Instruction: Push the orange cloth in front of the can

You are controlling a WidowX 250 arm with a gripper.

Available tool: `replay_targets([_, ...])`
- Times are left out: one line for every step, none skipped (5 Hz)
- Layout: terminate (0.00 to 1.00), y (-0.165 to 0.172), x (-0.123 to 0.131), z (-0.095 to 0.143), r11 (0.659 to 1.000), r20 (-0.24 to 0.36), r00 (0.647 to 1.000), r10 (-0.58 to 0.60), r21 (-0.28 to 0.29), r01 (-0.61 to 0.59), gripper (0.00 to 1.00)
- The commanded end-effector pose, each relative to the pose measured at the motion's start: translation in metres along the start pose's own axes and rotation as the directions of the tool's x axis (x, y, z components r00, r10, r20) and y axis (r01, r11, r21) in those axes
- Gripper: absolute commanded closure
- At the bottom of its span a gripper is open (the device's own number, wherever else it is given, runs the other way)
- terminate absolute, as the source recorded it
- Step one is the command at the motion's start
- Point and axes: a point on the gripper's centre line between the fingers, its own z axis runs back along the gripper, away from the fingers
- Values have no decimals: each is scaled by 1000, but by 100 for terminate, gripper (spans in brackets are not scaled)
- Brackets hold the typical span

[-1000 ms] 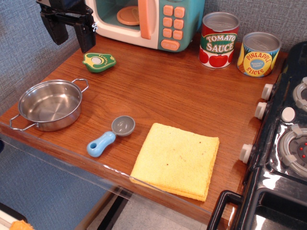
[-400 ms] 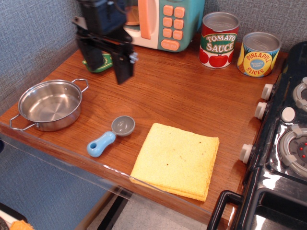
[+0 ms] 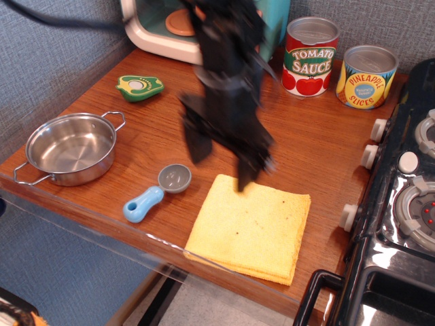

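The orange cloth (image 3: 250, 229) lies flat near the front edge of the wooden counter (image 3: 319, 136). It is a yellow-orange folded square with a few dark specks. Two cans stand at the back right: a red tomato sauce can (image 3: 310, 56) and a yellow pineapple slices can (image 3: 366, 76). My black gripper (image 3: 221, 159) is blurred by motion and hangs open and empty just above the cloth's far left corner, fingers pointing down.
A steel pot (image 3: 69, 147) sits at the left. A blue scoop (image 3: 155, 193) lies beside the cloth's left edge. A green avocado toy (image 3: 139, 87) is at the back left. A toy microwave (image 3: 170, 27) stands behind the arm. A black stove (image 3: 401, 204) borders the right.
My gripper has swept from the back left corner, past the avocado toy, forward and right to just above the cloth's far left corner. Nothing else has moved.
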Motion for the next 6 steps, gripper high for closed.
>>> replay_targets([0, -42, 4, -28, 998, 33, 999, -40, 56, 38, 0])
replay_targets([0, -40, 0, -39, 995, 7, 999, -41, 88, 40, 0])
replay_targets([0, -19, -7, -32, 992, 29, 999, 12, 122, -16, 0])
replay_targets([0, 4, -17, -29, 990, 66, 995, 78, 110, -85, 0])
replay_targets([0, 7, -15, -47, 996, 22, 998, 55, 64, -57, 0])
replay_targets([0, -4, 4, -53, 1000, 30, 999, -11, -21, 11, 0])
